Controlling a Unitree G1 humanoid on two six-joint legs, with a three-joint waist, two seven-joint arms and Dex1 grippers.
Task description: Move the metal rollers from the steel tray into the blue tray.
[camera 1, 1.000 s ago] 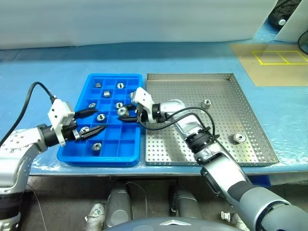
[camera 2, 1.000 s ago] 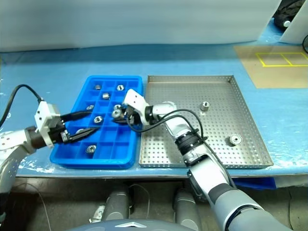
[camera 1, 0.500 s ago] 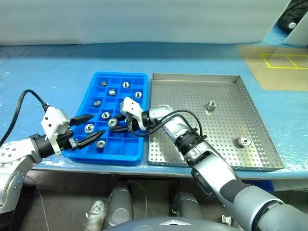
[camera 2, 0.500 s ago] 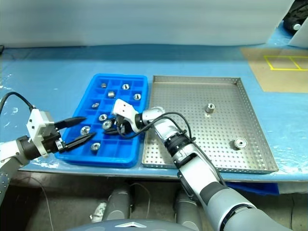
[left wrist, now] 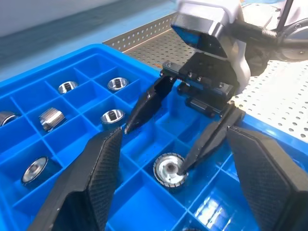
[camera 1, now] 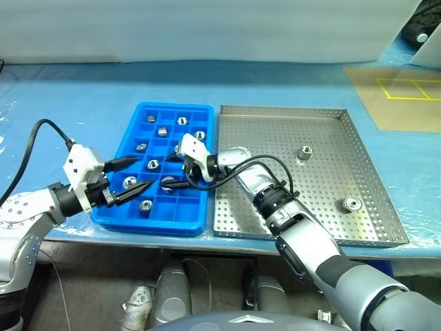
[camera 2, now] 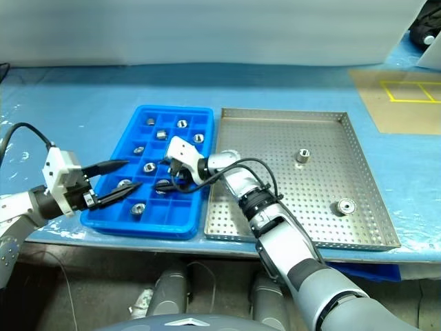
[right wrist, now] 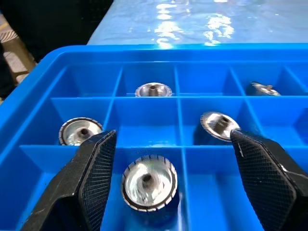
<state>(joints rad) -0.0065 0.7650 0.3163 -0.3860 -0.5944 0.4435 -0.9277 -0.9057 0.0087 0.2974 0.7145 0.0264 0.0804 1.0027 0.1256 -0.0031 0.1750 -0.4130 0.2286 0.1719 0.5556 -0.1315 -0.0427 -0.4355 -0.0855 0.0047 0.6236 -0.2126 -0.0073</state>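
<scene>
Blue tray lies just left of steel tray; shiny metal rollers fill ten compartments. Two rollers sit on the perforated floor.

Silver-grey arms, white wrist blocks, black textured jaws, looping black cables.

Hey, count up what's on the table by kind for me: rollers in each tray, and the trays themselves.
Metal rollers showing in the blue tray: 10 (e.g.)
Metal rollers in the steel tray: 2 ()
Trays: 2
Total: 14
</scene>
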